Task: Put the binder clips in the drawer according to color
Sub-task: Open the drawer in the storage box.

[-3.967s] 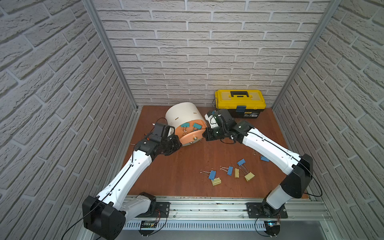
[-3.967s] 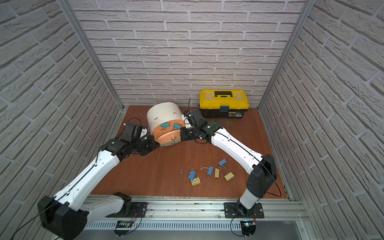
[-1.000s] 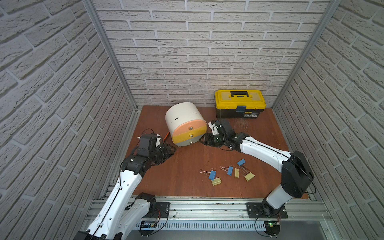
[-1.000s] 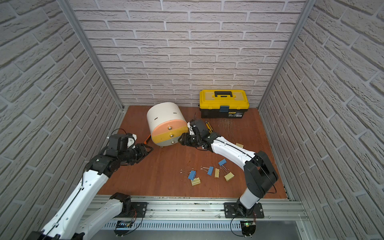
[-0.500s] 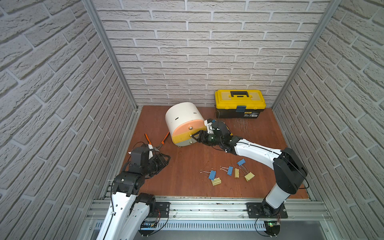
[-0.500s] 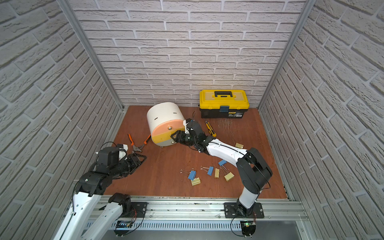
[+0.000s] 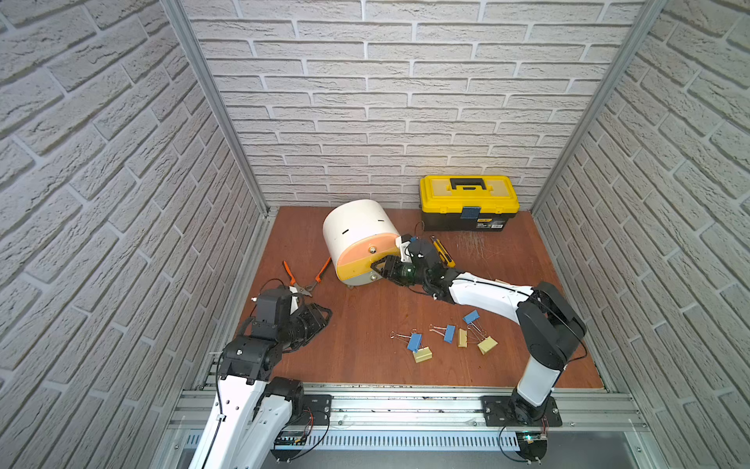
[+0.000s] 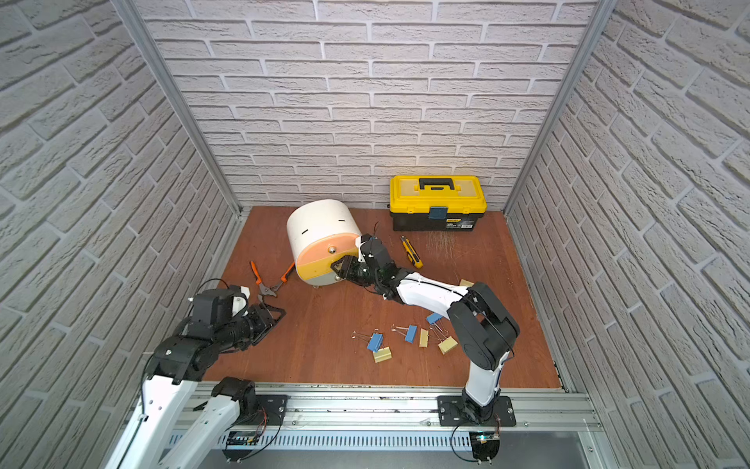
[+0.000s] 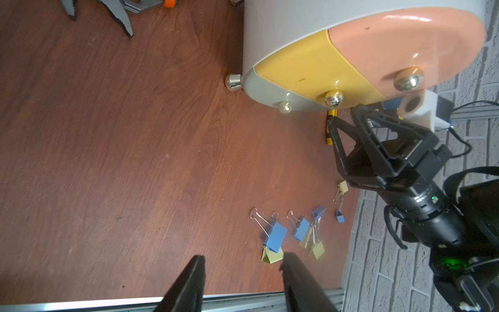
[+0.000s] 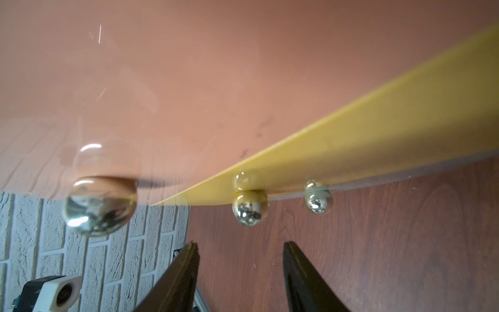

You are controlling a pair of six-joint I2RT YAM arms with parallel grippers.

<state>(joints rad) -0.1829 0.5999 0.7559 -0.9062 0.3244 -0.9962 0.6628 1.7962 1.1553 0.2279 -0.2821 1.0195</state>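
The drawer (image 7: 357, 239) is a white round-topped cabinet with peach, yellow and grey fronts, all pushed in. My right gripper (image 7: 378, 266) is open just in front of the yellow drawer's knob (image 10: 250, 206), with the knob ahead of the gap between the fingers and nothing held. Several binder clips, blue (image 7: 414, 341) and pale yellow (image 7: 422, 356), lie loose on the floor near the front. The left wrist view shows them too, such as a blue clip (image 9: 276, 237). My left gripper (image 7: 323, 314) is open and empty, well above the table at the near left, away from the cabinet.
A yellow-black toolbox (image 7: 468, 201) stands against the back wall. A utility knife (image 8: 411, 252) lies to the right of the cabinet and orange-handled pliers (image 7: 304, 280) to its left. Brick walls close in both sides. A metal rail (image 7: 406, 402) runs along the front.
The peach drawer, open four seconds ago, is now pushed in. My left arm has pulled back to the near left. My right gripper has moved left to the cabinet front and opened partway.
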